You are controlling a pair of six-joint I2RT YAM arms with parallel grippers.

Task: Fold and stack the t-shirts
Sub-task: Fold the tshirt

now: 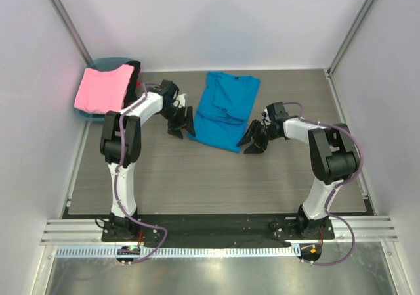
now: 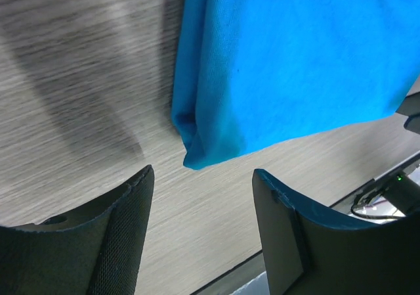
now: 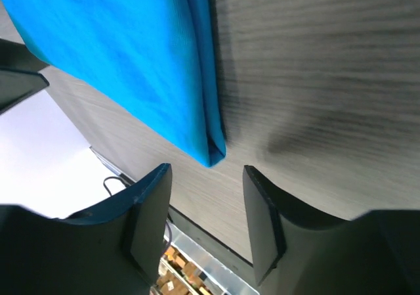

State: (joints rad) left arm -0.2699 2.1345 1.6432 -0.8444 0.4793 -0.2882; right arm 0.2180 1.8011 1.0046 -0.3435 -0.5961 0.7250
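Observation:
A bright blue t-shirt (image 1: 225, 111) lies partly folded in the middle of the table, its near corners showing in both wrist views (image 2: 275, 65) (image 3: 144, 65). My left gripper (image 1: 180, 125) hovers open just off its near left corner, with bare table between the fingers (image 2: 203, 183). At the shirt's near right corner, my right gripper (image 1: 254, 140) is open too and holds nothing (image 3: 207, 177). A pink t-shirt (image 1: 102, 88) lies draped over the basket at the back left, with a dark t-shirt (image 1: 134, 75) beside it.
The round teal basket (image 1: 105, 64) stands in the back left corner under the pink shirt. White walls close in the table (image 1: 197, 177) on three sides. A metal rail (image 1: 216, 232) runs along the near edge by the arm bases.

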